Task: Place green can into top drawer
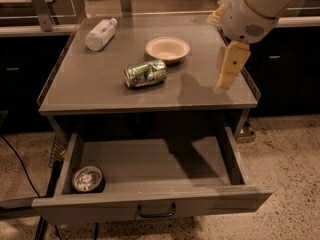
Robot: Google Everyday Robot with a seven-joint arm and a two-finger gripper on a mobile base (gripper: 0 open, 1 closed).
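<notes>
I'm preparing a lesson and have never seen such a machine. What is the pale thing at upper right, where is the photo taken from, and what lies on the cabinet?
The pale shape is a robot's arm. Its pincer hangs over the right edge of the grey cabinet top, holding nothing. One camera looks down from the front. On top are a dented green can on its side, a bowl and a white bottle. Below, the top drawer stands open, with a round can in its left front corner.

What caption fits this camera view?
Gripper hovers at right edge of countertop; green can lies beside bowl; top drawer open.
</notes>
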